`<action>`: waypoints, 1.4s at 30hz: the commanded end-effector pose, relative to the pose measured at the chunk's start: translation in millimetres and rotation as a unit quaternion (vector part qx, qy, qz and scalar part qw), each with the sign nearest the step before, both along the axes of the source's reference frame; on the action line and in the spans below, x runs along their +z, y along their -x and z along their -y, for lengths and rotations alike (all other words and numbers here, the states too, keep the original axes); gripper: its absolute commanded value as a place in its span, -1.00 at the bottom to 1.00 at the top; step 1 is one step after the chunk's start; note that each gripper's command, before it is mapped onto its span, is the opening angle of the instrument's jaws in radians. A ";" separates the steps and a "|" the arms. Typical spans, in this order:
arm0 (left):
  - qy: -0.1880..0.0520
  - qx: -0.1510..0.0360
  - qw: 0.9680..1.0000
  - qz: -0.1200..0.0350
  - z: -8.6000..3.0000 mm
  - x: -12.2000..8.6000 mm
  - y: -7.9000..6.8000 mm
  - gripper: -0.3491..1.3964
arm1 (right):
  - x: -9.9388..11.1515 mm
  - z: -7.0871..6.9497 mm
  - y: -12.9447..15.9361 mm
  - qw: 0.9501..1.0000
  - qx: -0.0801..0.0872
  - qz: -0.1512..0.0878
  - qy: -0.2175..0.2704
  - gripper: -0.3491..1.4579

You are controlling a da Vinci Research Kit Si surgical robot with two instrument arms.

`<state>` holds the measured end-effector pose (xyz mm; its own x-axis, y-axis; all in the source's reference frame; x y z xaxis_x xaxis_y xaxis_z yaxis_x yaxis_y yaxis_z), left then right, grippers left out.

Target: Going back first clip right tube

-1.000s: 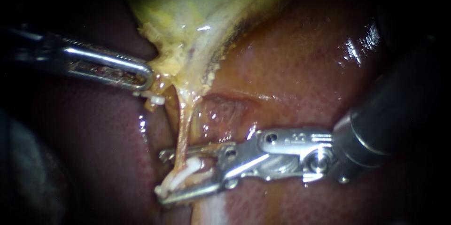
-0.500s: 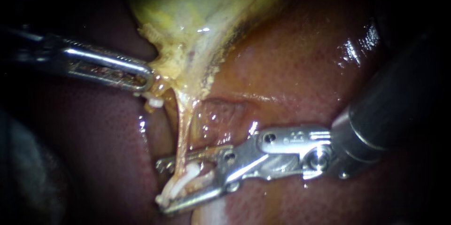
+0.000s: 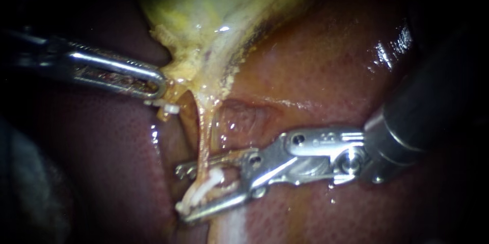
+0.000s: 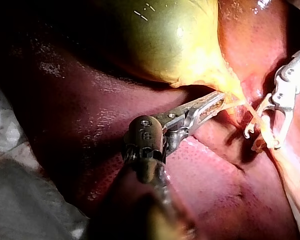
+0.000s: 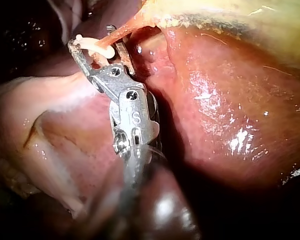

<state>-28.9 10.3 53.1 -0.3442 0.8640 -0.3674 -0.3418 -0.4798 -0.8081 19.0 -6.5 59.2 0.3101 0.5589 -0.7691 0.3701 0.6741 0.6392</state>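
The yellow-green gallbladder (image 3: 214, 15) narrows into a thin pale tube (image 3: 204, 132) that runs down to a white clip (image 3: 204, 190). My right instrument (image 3: 183, 194) stands with its jaws open on either side of the clip and tube, the clip's end still touching the lower jaw's tip. The right wrist view shows the same: clip (image 5: 92, 47) and tube (image 5: 125, 31) between the spread jaws of the right instrument (image 5: 91, 36). My left instrument (image 3: 155, 83) is shut on the yellow tissue at the gallbladder's neck, also seen at the left instrument (image 4: 212, 102) in its wrist view.
Red-brown liver (image 3: 331, 60) lies to the left and right of the site and below it. A small white piece (image 3: 165, 106) sits just below the left instrument's tip. Pale gauze (image 4: 10, 175) lies beside the liver behind the left instrument's shaft.
My right instrument has drawn back a little to the right with its jaws still open around the clip. The left instrument has held its grip in place.
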 end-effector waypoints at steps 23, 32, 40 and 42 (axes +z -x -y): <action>0.000 0.000 1.000 0.000 0.0 0.0 0.0 -1.00 | -0.5 -0.2 -1.2 0.999 0.033 -0.005 0.028 -0.07; 0.000 0.000 1.000 0.000 0.0 0.0 0.0 -1.00 | -0.1 -2.3 1.3 0.996 0.086 0.016 0.031 -0.07; 0.000 0.000 1.000 0.000 0.0 0.0 -0.1 -1.00 | -0.8 -3.7 5.2 0.992 0.090 0.063 0.054 -0.07; 0.000 0.000 1.000 0.000 0.0 0.0 -0.1 -1.00 | -1.1 -4.0 6.2 0.992 0.085 0.064 0.067 -0.07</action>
